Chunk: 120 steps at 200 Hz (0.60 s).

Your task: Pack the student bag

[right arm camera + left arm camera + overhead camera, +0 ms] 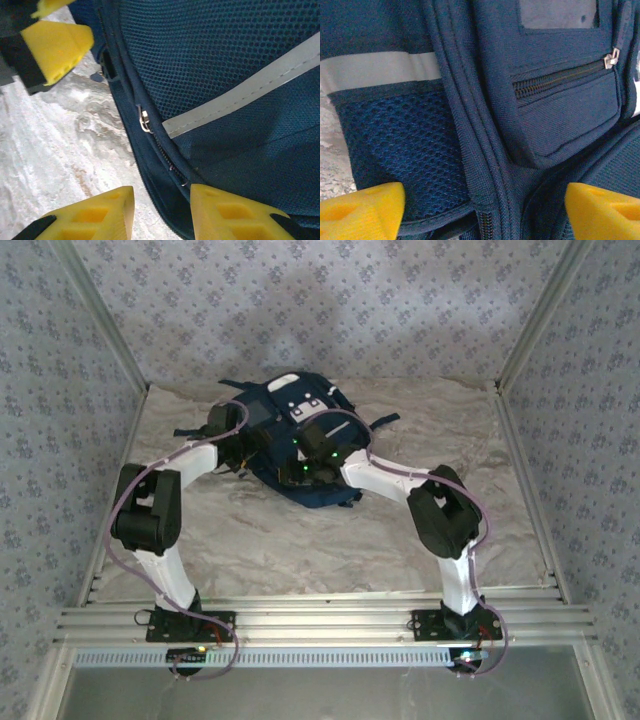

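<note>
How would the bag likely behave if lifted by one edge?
Probably floppy: the bag is fabric and mesh, lying slumped flat, so it would likely sag from a grip. Unlikely to roll, since it rests broadly on the table.

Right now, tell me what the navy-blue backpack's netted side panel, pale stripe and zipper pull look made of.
Netted side panel: open synthetic mesh, holes visible.
Pale stripe: smooth matte tape, possibly reflective.
Zipper pull: shiny silvery metal, likely.
Backpack body: tight woven fabric, ribbed weave showing.
</note>
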Each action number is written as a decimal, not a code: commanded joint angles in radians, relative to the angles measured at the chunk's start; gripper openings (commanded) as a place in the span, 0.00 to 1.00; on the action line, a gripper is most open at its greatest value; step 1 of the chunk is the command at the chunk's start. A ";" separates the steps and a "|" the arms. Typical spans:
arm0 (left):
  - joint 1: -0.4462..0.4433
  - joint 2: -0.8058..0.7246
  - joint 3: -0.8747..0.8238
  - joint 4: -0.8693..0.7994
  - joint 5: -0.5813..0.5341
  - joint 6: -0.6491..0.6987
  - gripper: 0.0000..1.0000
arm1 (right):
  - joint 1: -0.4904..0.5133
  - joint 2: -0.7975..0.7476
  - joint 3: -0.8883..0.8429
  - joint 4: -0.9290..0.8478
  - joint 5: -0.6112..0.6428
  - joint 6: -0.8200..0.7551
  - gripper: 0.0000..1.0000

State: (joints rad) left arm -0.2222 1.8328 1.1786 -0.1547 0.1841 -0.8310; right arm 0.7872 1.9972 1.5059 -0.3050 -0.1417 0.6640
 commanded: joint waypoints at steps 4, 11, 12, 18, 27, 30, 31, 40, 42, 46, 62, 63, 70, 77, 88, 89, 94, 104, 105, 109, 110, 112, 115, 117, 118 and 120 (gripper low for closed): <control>-0.005 0.038 -0.027 0.047 0.067 -0.018 0.75 | 0.018 0.068 0.078 -0.075 0.100 -0.027 0.37; -0.005 0.043 -0.032 0.054 0.076 -0.022 0.75 | 0.017 0.089 0.099 -0.083 0.099 -0.027 0.37; -0.005 0.044 -0.033 0.055 0.077 -0.023 0.75 | 0.017 0.092 0.102 -0.083 0.099 -0.042 0.37; -0.005 0.050 -0.036 0.062 0.086 -0.029 0.75 | 0.017 0.106 0.117 -0.085 0.100 -0.064 0.37; -0.005 0.054 -0.043 0.072 0.097 -0.034 0.75 | 0.019 0.125 0.135 -0.083 0.110 -0.073 0.37; -0.005 0.055 -0.044 0.074 0.101 -0.036 0.75 | 0.020 0.130 0.140 -0.084 0.114 -0.075 0.37; -0.005 0.055 -0.045 0.075 0.102 -0.038 0.75 | 0.020 0.132 0.142 -0.083 0.117 -0.078 0.37; -0.005 0.056 -0.050 0.082 0.111 -0.041 0.75 | 0.026 0.148 0.160 -0.089 0.141 -0.089 0.37; -0.005 0.057 -0.052 0.084 0.113 -0.042 0.75 | 0.027 0.152 0.164 -0.092 0.146 -0.092 0.37; -0.005 0.056 -0.054 0.087 0.116 -0.044 0.75 | 0.029 0.161 0.176 -0.101 0.158 -0.098 0.37; -0.005 0.051 -0.069 0.101 0.132 -0.058 0.75 | 0.045 0.198 0.232 -0.173 0.235 -0.120 0.39; -0.005 0.051 -0.071 0.102 0.133 -0.059 0.75 | 0.046 0.201 0.236 -0.178 0.239 -0.120 0.39; -0.006 0.047 -0.079 0.116 0.144 -0.068 0.75 | 0.052 0.209 0.255 -0.218 0.264 -0.117 0.40; -0.008 0.046 -0.085 0.126 0.154 -0.076 0.75 | 0.055 0.210 0.258 -0.240 0.292 -0.117 0.41; -0.011 0.042 -0.091 0.129 0.165 -0.082 0.74 | 0.053 0.200 0.243 -0.243 0.340 -0.111 0.42; -0.011 0.041 -0.091 0.129 0.165 -0.082 0.74 | 0.053 0.199 0.241 -0.244 0.344 -0.111 0.42; -0.014 0.039 -0.094 0.128 0.168 -0.082 0.74 | 0.051 0.194 0.237 -0.251 0.367 -0.109 0.43; -0.021 0.036 -0.099 0.125 0.174 -0.083 0.74 | 0.040 0.186 0.232 -0.270 0.399 -0.106 0.45; -0.021 0.036 -0.099 0.125 0.175 -0.084 0.74 | 0.039 0.185 0.231 -0.272 0.400 -0.105 0.45; -0.025 0.034 -0.101 0.126 0.180 -0.085 0.74 | 0.032 0.182 0.226 -0.275 0.402 -0.102 0.46; -0.026 0.033 -0.103 0.126 0.181 -0.086 0.74 | 0.031 0.182 0.224 -0.276 0.401 -0.101 0.46; -0.027 0.033 -0.105 0.127 0.183 -0.087 0.74 | 0.027 0.179 0.222 -0.276 0.400 -0.099 0.46; -0.031 0.031 -0.108 0.127 0.187 -0.089 0.74 | 0.020 0.176 0.216 -0.278 0.396 -0.096 0.46; -0.033 0.030 -0.111 0.128 0.189 -0.091 0.74 | 0.015 0.173 0.210 -0.277 0.393 -0.092 0.46; -0.034 0.030 -0.112 0.128 0.190 -0.091 0.74 | 0.012 0.172 0.207 -0.276 0.391 -0.089 0.46; -0.037 0.029 -0.116 0.129 0.192 -0.092 0.74 | 0.007 0.169 0.202 -0.274 0.386 -0.083 0.47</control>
State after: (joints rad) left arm -0.2218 1.8664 1.1015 0.0090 0.2901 -0.8921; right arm 0.8463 2.1715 1.7386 -0.4812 0.1379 0.5671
